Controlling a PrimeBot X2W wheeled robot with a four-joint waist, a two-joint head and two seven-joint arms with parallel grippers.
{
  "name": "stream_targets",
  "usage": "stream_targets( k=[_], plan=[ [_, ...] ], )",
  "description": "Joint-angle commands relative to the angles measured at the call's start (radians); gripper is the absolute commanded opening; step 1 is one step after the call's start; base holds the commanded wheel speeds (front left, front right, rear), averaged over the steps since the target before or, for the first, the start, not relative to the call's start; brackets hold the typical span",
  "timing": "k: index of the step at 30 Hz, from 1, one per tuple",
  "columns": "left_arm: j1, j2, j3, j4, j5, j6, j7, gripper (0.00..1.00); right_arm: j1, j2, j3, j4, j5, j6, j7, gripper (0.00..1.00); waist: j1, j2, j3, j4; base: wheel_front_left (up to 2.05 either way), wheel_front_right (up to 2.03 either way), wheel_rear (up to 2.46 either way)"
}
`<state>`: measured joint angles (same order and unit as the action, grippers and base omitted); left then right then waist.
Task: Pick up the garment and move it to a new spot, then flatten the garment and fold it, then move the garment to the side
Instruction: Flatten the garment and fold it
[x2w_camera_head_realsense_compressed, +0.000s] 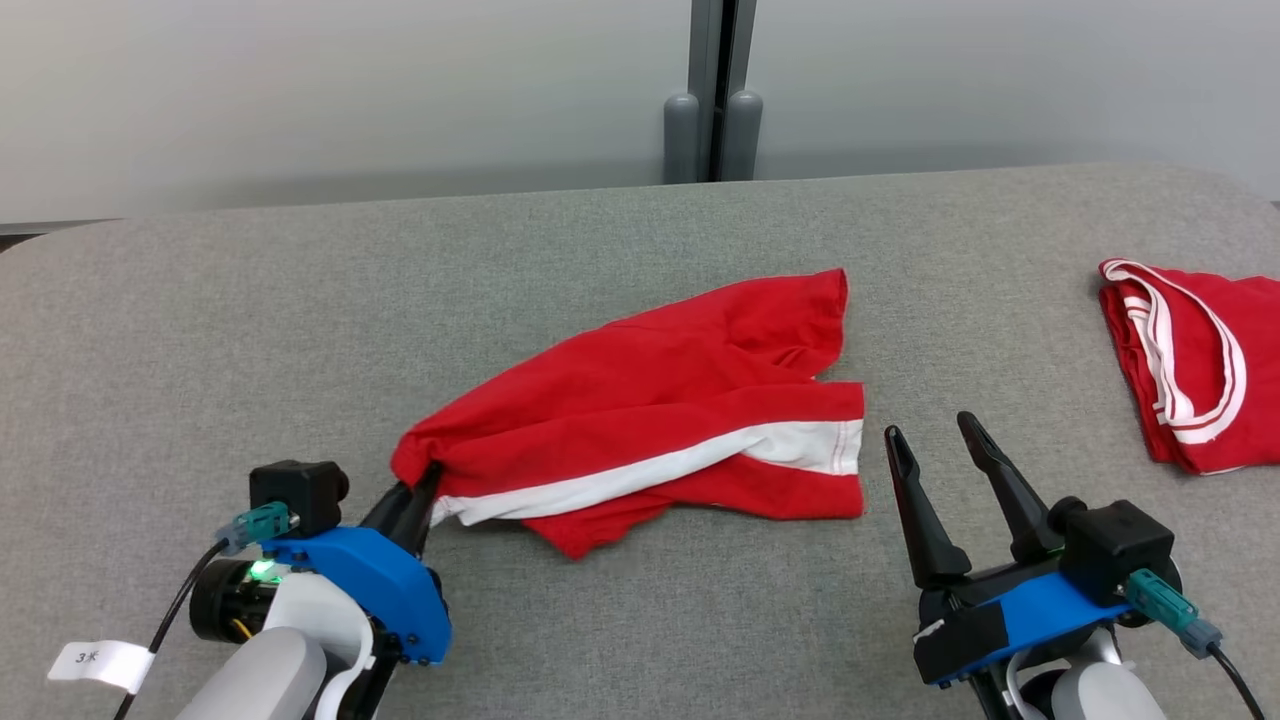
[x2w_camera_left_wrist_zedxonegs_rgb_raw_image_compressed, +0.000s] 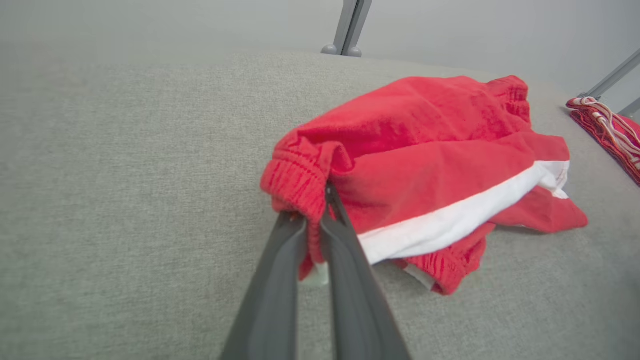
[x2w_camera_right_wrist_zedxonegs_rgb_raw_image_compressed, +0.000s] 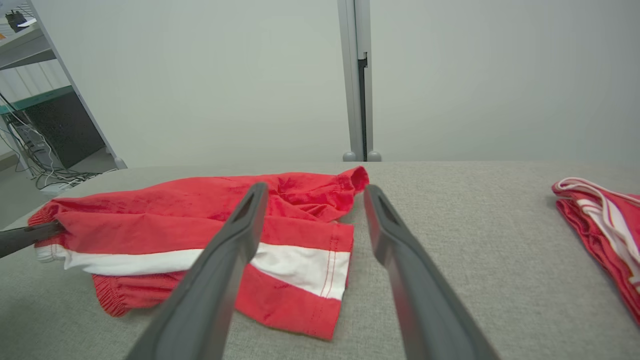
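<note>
While the left hand (x2w_camera_head_realsense_compressed: 425, 485) is clenched on the elastic waistband (x2w_camera_left_wrist_zedxonegs_rgb_raw_image_compressed: 295, 185) of the red shorts (x2w_camera_head_realsense_compressed: 650, 400), the garment lies rumpled near the middle of the grey desk (x2w_camera_head_realsense_compressed: 300, 330), one leg doubled over beside the white side stripe (x2w_camera_head_realsense_compressed: 620, 480). We find the right hand (x2w_camera_head_realsense_compressed: 928, 426) released and gaping, just beside the leg hem (x2w_camera_head_realsense_compressed: 850, 450) and not touching it. We judge the opening step to be in hand: gripped, not yet lifted. The next move calls for the left hand to open and let go of the waistband, with the right hand staying open beside the hem. We cannot tell how many layers the left hand pinches, as cloth buries its tips. A folded red garment (x2w_camera_head_realsense_compressed: 1190, 370), well apart at the desk's right, is cut off by the head view's edge.
</note>
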<state>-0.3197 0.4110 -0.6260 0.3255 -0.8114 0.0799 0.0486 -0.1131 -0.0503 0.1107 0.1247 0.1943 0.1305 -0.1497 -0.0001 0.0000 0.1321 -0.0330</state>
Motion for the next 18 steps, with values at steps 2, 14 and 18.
stream_targets(
  k=[2,14,18],
  plan=[
    [-0.018,-0.004,0.003,0.022,0.012,0.009,-0.023,0.42,0.001,0.0,0.002,0.0,0.0,0.001,0.002,1.0,0.0001,0.0,-0.003,-0.005,0.0,0.0,0.0],
    [0.068,-0.048,0.043,0.078,-0.035,-0.022,-0.173,1.0,0.027,0.0,-0.026,-0.009,-0.009,0.001,0.007,1.0,0.0001,0.0,-0.027,-0.02,0.0,0.0,0.0],
    [0.098,-0.052,0.057,0.066,-0.049,-0.019,-0.21,1.0,0.031,0.0,-0.031,-0.014,-0.01,0.001,0.012,1.0,0.0001,0.0,-0.034,-0.016,0.0,0.0,0.0]
  ],
)
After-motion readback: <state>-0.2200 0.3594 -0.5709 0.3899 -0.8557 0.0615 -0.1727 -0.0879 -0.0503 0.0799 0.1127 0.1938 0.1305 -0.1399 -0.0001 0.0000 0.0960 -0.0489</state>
